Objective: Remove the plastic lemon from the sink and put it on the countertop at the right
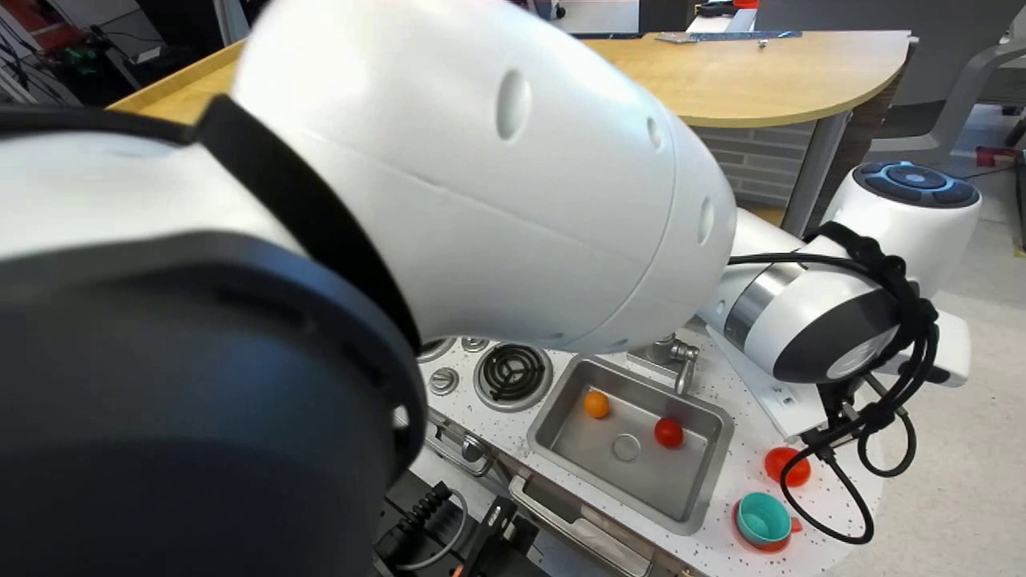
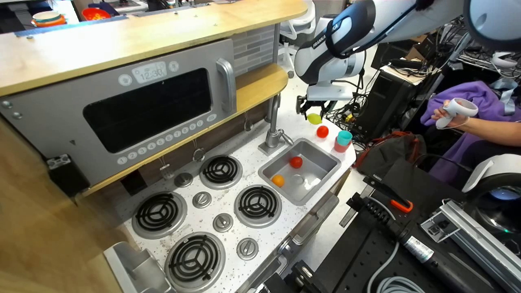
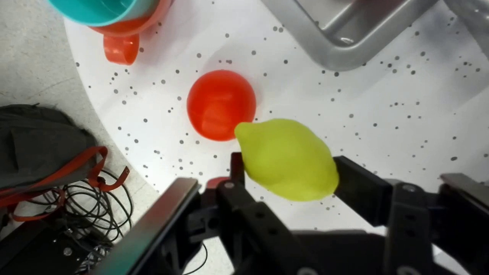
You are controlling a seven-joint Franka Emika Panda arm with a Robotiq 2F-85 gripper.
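The plastic lemon (image 2: pixel 314 119) is yellow-green and sits between the fingertips of my gripper (image 2: pixel 314 112) in an exterior view. In the wrist view the lemon (image 3: pixel 286 158) touches both black fingers of the gripper (image 3: pixel 288 168), held crosswise. It is over the rounded end of the white speckled countertop (image 3: pixel 382 126), beyond the sink; the exact gap beneath it is hard to tell. The grey metal sink (image 1: pixel 665 481) shows in both exterior views (image 2: pixel 315 167), and its corner is at the top of the wrist view (image 3: pixel 340 57). The arm hides the lemon in an exterior view.
A red round toy (image 3: pixel 221 105) lies on the countertop close to the lemon. A teal cup (image 1: pixel 763 517) with a red cup stands near the rounded edge. A red toy (image 2: pixel 296 162) and an orange toy (image 2: pixel 278 180) lie in the sink. The faucet (image 2: pixel 273 136) and wooden shelf (image 2: pixel 264 83) rise behind.
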